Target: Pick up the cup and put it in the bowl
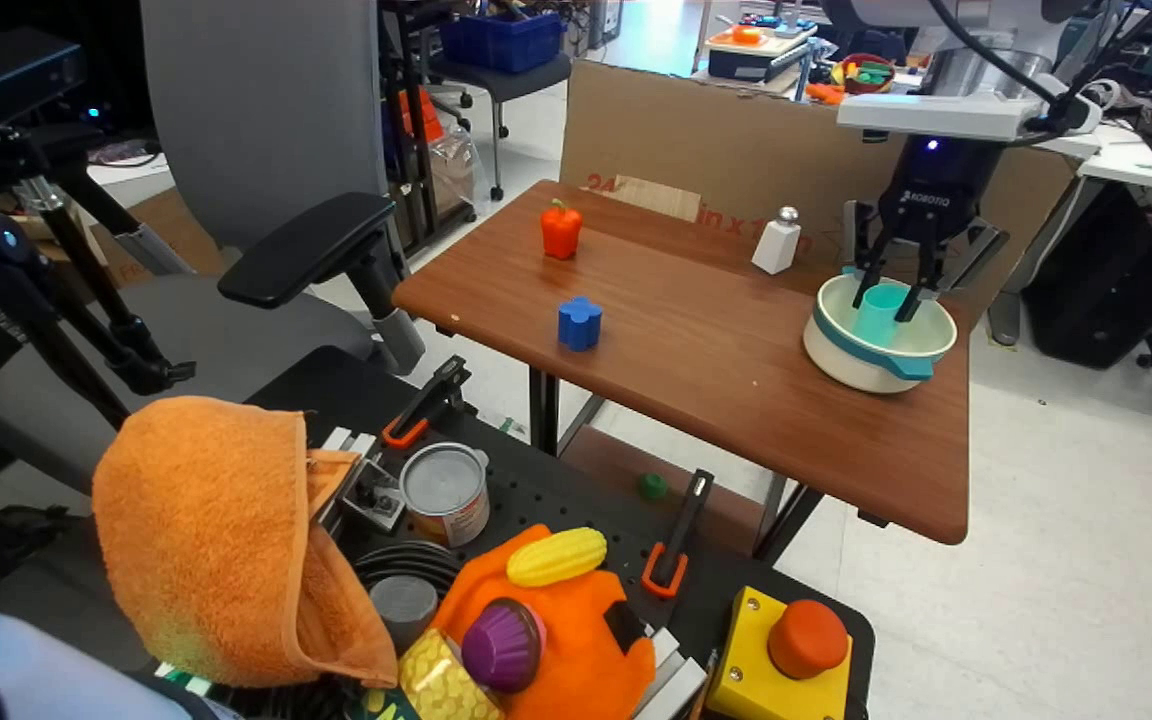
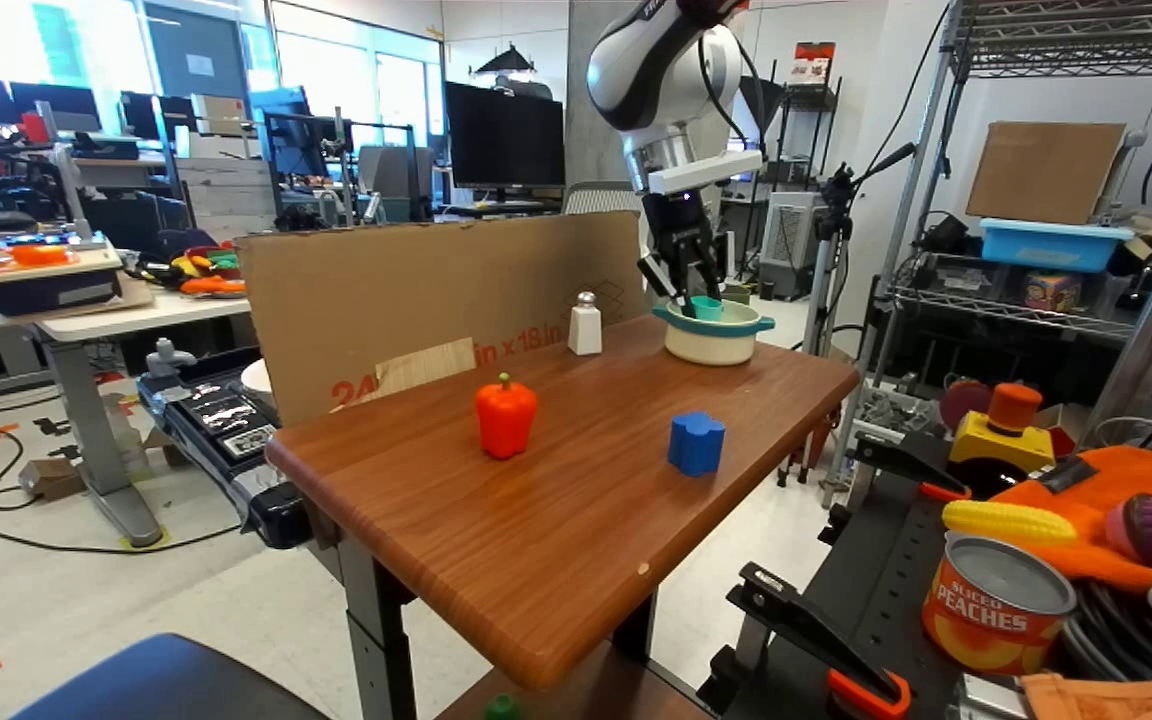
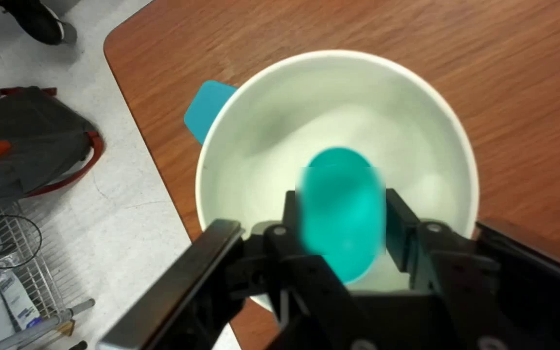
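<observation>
The small teal cup (image 1: 876, 325) is inside the wide cream bowl with the teal band (image 1: 841, 362), at one end of the wooden table. In an exterior view, the cup (image 2: 707, 311) shows slightly above the rim of the bowl (image 2: 708, 347). My gripper (image 1: 882, 308) points down into the bowl, with a finger on either side of the cup. In the wrist view, the fingers (image 3: 342, 214) lie against both sides of the cup (image 3: 343, 194), whose outline is blurred and elongated. The bowl (image 3: 265, 146) surrounds it. Whether the cup touches the bowl's floor cannot be told.
A white shaker with a metal top (image 1: 777, 242) stands near the bowl, by the cardboard panel (image 1: 726, 140) behind the table. A red pepper (image 1: 561, 231) and a blue flower-shaped block (image 1: 579, 325) stand farther along the wooden table (image 2: 496, 510). The bowl is close to a table edge.
</observation>
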